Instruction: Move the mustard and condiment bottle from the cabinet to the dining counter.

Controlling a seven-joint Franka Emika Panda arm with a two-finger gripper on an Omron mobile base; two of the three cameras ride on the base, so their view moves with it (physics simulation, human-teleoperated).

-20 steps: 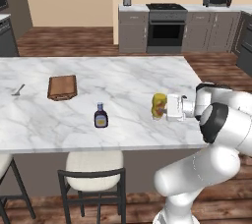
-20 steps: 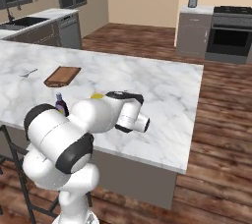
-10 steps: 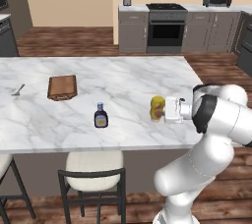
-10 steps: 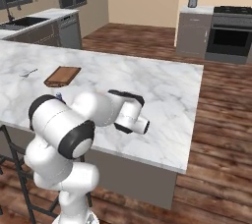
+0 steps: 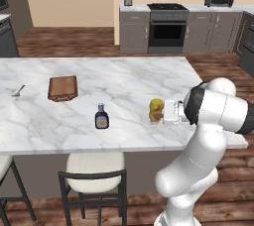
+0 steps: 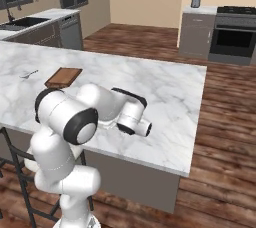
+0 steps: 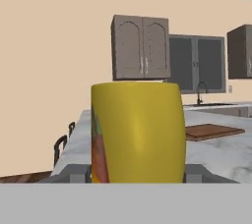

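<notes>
Gripper [image 5: 162,112] clamped sideways on mustard bottle [image 5: 156,110], held upside down over marble worktop [image 5: 124,81]. Condiment bottle [image 5: 101,117] upright, well apart toward wooden board [image 5: 63,87].

The mustard [image 7: 138,132] hides the fingertips, seemingly gripped.

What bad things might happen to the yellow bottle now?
1. The gripper clasps the mustard low over the dining counter; letting go before it rests flat might tip it.
2. It sits near the counter's front edge, so a nudge while backing away might push it off.
3. The condiment bottle stands nearby; a sideways swing might topple it.
</notes>
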